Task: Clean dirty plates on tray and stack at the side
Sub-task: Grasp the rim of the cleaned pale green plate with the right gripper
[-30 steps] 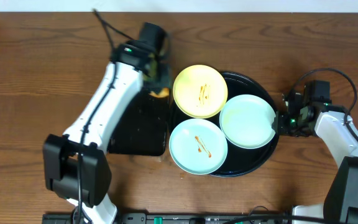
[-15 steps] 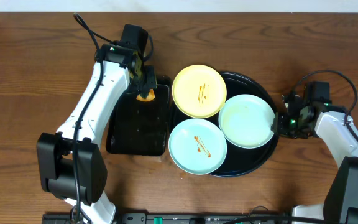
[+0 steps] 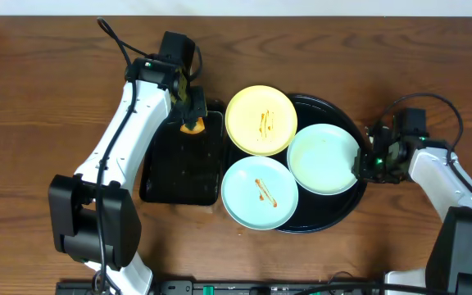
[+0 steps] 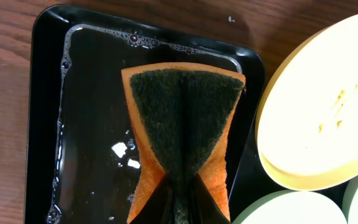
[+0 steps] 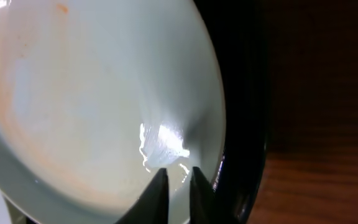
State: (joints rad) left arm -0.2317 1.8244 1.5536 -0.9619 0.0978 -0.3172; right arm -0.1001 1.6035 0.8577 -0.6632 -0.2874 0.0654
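Note:
Three plates lie on the round black tray: a pale yellow plate with orange streaks, a light blue plate with a sauce streak, and a mint plate. My right gripper is part open at the mint plate's right rim. In the right wrist view its fingers are still parted at the rim of that plate, one inside, one outside by the tray wall. My left gripper is shut on an orange sponge with a dark scouring face, over the rectangular tray.
A smaller black rectangular tray with soapy water stands left of the round tray; its wet floor shows under the sponge. The yellow plate overhangs its right edge. Brown wooden table lies all around.
My left arm carried the sponge leftward, from beside the yellow plate to over the rectangular tray, then held still. My right gripper crept left and narrowed at the mint plate's rim.

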